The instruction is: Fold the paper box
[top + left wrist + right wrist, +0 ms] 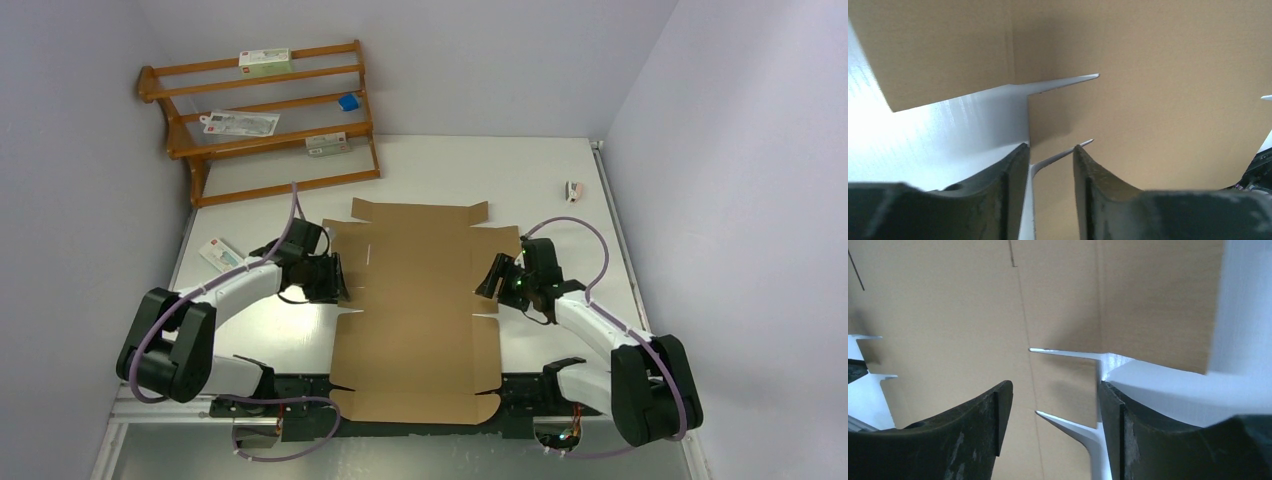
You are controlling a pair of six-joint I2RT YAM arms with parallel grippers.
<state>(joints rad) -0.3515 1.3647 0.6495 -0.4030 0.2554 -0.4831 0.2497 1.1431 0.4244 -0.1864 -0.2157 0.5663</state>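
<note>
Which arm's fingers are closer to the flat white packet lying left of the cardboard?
Left. The left fingers sit at the paper box edge nearest the white packet; the right fingers sit at the opposite edge.

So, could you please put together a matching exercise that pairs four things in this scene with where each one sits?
Things:
1. paper box
2. wooden rack
3. blue item
4. left gripper

Places:
A. on a shelf of the rack
B. at the box's left edge
C. lying flat in the middle of the table
D. in the table's far left corner

Pairs: 1-C; 2-D; 3-A; 4-B
</note>
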